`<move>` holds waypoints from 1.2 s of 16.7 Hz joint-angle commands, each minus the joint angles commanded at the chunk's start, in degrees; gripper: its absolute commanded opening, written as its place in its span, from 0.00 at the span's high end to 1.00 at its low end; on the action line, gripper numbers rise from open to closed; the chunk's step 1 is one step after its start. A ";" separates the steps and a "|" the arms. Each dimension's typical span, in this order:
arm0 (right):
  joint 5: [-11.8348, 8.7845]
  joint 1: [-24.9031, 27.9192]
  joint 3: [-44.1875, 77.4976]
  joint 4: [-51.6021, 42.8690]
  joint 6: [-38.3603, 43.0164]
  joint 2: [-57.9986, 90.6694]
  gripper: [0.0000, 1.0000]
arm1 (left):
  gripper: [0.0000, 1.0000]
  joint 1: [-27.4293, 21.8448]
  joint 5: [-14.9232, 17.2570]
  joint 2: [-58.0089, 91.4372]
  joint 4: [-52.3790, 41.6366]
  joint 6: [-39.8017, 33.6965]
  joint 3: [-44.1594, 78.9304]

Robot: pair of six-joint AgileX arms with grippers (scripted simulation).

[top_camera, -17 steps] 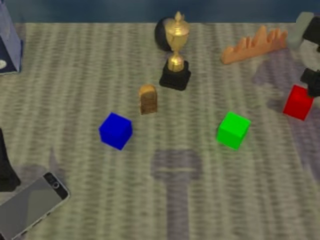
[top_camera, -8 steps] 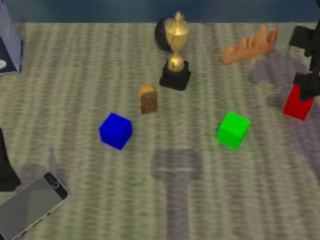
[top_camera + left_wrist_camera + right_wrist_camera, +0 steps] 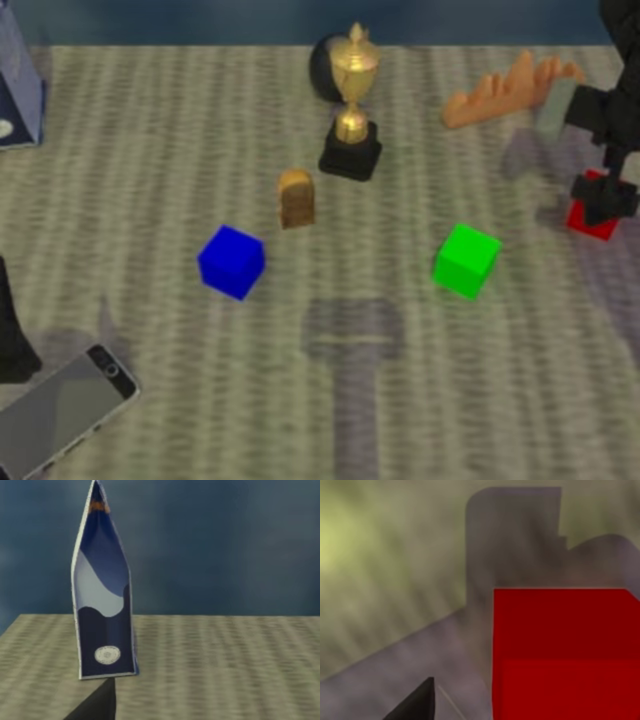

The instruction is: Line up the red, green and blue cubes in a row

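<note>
The red cube (image 3: 598,222) sits near the table's right edge, and my right gripper (image 3: 604,196) is right over it, covering most of its top. In the right wrist view the red cube (image 3: 565,655) fills the lower right. One dark fingertip (image 3: 422,700) stands beside it with a gap between them, so the gripper is open. The green cube (image 3: 466,260) lies right of centre. The blue cube (image 3: 231,261) lies left of centre. My left gripper (image 3: 12,335) stays parked at the left edge, open, with one fingertip (image 3: 100,705) showing.
A gold trophy (image 3: 352,100) stands at the back centre with a dark ball (image 3: 322,65) behind it. A tan round-topped block (image 3: 296,197) stands near the blue cube. An orange ridged piece (image 3: 510,90) is at the back right, a phone (image 3: 65,405) front left, a blue carton (image 3: 15,80) back left.
My right gripper has come down over the red cube and now hides most of its top. The three cubes and the left arm have not moved.
</note>
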 joint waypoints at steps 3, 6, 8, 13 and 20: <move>0.02 0.08 -4.66 6.41 0.07 1.72 0.00 | 0.00 0.00 0.00 0.00 0.00 0.00 0.00; 0.02 0.09 -5.83 7.73 0.07 2.22 0.00 | 0.00 0.00 0.00 0.00 0.00 0.00 0.00; 0.02 0.09 -5.83 7.73 0.07 2.22 0.00 | 0.00 0.00 0.00 0.00 0.00 0.00 0.00; 0.02 0.09 -5.83 7.73 0.07 2.22 0.38 | 0.00 0.00 0.00 0.00 0.00 0.00 0.00; 0.02 0.09 -5.83 7.73 0.07 2.22 0.90 | 0.00 0.00 0.00 0.00 0.00 0.00 0.00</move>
